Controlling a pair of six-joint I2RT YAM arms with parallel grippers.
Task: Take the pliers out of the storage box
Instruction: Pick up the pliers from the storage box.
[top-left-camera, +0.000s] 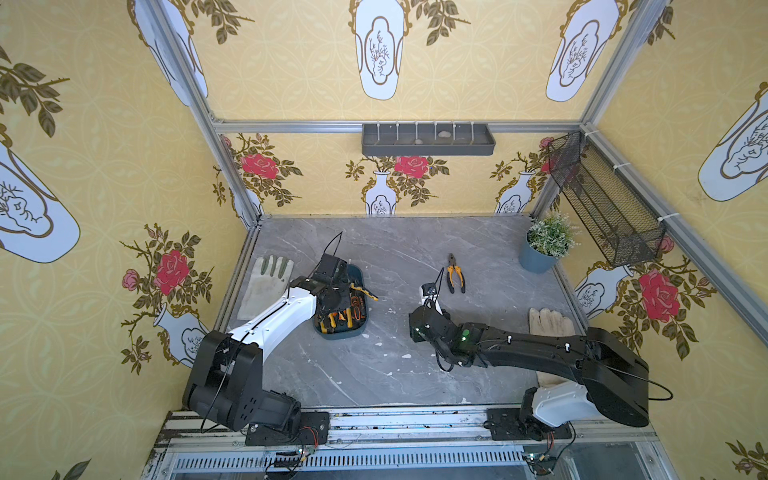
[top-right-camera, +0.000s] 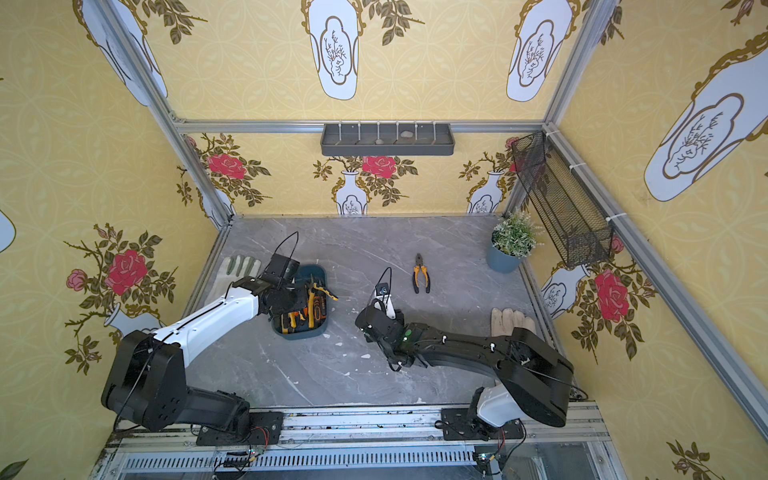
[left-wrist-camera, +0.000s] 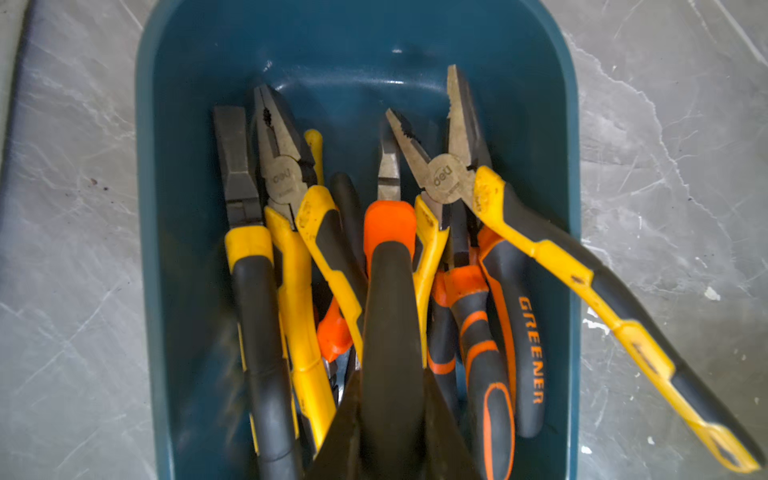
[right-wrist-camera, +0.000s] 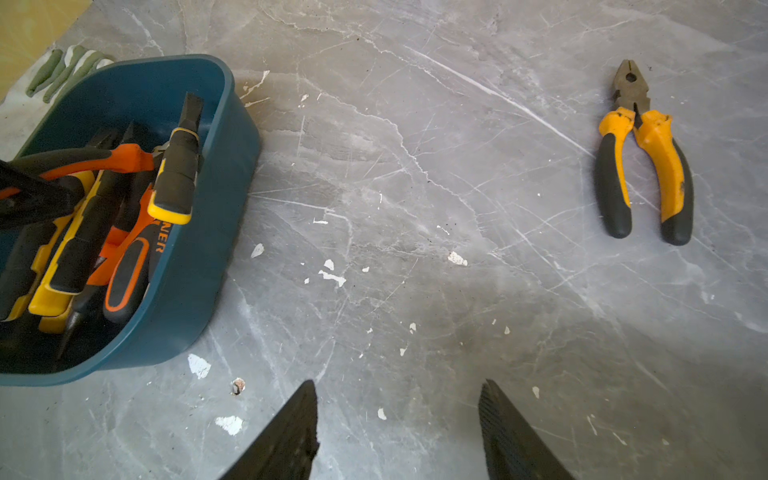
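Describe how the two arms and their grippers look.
The left arm has a white forearm shell between black joint housings, with a thin black cable along it. The right arm is mostly black, with a white shell near its base and green lights by the wrist. The left gripper and the right gripper have black wedge-shaped fingers; the right's show ribbed faces.

Glossy teal plastic forms the storage box (left-wrist-camera: 557, 124), its pliers (left-wrist-camera: 446, 183) showing dull, pitted metal noses and matt rubbery grips, the yellow scuffed; the table (right-wrist-camera: 415, 166) is smooth, marble-veined grey flecked with white chips; a glove (top-left-camera: 266, 286) looks coarse cloth
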